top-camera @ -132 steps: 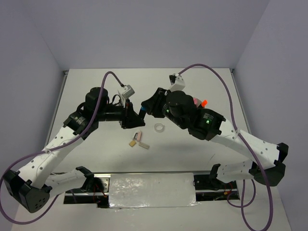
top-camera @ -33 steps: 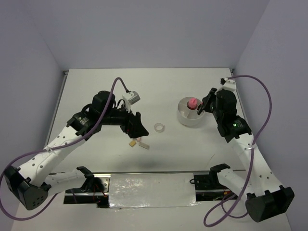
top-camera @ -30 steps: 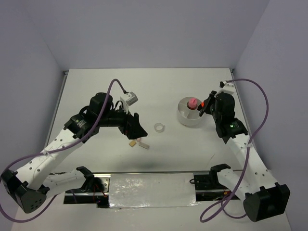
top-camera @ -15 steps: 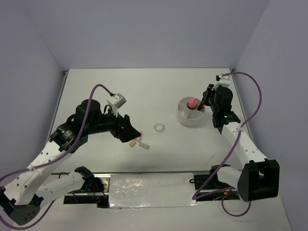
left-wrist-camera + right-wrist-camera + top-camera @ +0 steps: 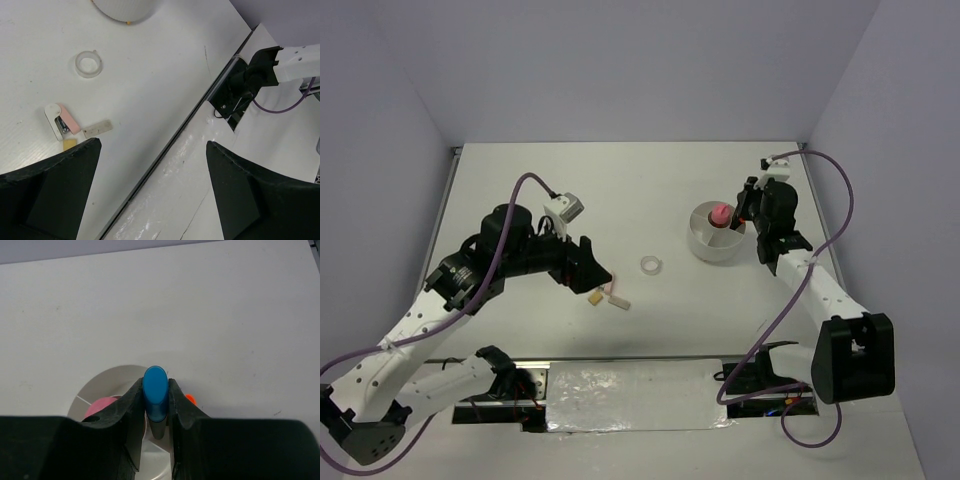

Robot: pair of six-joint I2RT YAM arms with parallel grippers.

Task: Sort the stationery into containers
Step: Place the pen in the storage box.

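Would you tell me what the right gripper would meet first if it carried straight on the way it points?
Probably the white tub: the right gripper, shut on the blue-tipped marker, aims into it beside the pink cylinder, though depth is unclear.

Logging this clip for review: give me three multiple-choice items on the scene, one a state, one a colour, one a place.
1. The left claw is: A) shut, empty B) wide open, empty C) clamped on something.
2. The tip of the marker in the right claw is: A) blue B) green C) yellow.
3. The clear tape ring lies: A) in the left claw B) in the right claw C) on the table.
Answers: B, its fingers stand far apart; A, a blue cap shows in its grip; C, it sits alone there.
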